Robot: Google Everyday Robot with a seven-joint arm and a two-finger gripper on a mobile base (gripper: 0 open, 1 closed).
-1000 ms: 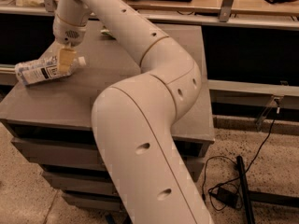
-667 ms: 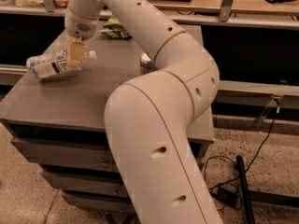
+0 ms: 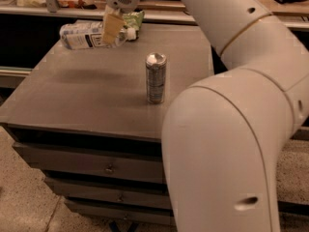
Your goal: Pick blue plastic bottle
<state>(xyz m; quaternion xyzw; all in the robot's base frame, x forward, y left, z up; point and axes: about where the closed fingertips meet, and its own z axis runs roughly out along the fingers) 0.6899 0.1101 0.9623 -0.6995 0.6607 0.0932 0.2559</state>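
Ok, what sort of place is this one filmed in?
Probably an office or lab workroom: a grey drawer cabinet serves as the table, on a speckled floor, with a silver can on top. The gripper holds the blue plastic bottle above its far edge.

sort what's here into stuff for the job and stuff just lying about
Job: bottle, held off the table, back left; end effector, shut on it near its cap.
Lying about: can, upright mid-table; green bag, behind the bottle.

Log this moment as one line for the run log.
gripper: back left, shut on bottle | bottle: sideways, above table | can: upright, mid-table | bag: behind gripper
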